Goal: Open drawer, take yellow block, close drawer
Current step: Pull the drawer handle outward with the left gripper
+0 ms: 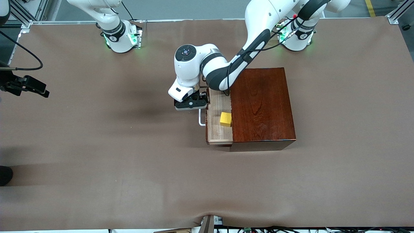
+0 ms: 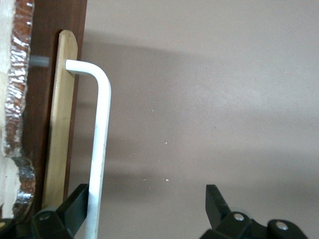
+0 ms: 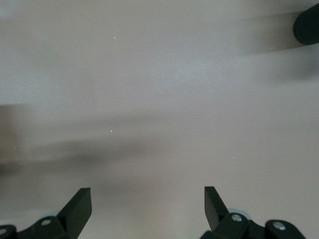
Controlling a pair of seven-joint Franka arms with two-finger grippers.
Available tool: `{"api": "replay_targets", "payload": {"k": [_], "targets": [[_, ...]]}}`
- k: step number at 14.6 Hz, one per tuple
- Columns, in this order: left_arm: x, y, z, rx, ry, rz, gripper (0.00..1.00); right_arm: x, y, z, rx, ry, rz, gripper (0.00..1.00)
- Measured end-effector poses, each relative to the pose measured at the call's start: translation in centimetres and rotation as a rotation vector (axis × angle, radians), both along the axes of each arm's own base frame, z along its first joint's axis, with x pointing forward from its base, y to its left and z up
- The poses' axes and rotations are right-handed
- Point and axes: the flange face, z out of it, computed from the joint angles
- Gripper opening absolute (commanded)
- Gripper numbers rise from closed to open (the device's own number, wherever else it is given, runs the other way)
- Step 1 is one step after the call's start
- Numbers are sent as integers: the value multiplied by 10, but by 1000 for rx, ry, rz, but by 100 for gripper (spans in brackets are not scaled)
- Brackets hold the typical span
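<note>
The reddish-brown wooden box stands in the middle of the table. Its pale wood drawer is pulled partly out toward the right arm's end. The yellow block sits in the drawer, next to the box's edge. The white bar handle sticks out from the drawer's front. My left gripper is open at the handle. In the left wrist view the handle runs between the fingers of the left gripper, close against one finger. My right gripper is open and empty over bare table.
The right arm waits at its end of the table, its gripper up in the air. The brown table cover spreads all round the box. A dark round object shows at the edge of the front view.
</note>
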Motion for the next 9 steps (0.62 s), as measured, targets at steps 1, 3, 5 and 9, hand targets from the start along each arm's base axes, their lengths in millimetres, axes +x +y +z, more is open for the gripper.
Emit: {"api": "replay_targets", "payload": {"k": [1, 3, 5, 9], "targets": [[-2, -7, 2, -39, -17, -10, 100, 0, 0, 0, 0, 0, 0, 100], [-9, -18, -1, -72, -41, -28, 100, 0, 0, 0, 0, 0, 0, 100], [-11, -24, 2, -106, -62, -38, 100, 0, 0, 0, 0, 0, 0, 100], [-18, -39, 12, -175, -97, -59, 100, 0, 0, 0, 0, 0, 0, 100]]}}
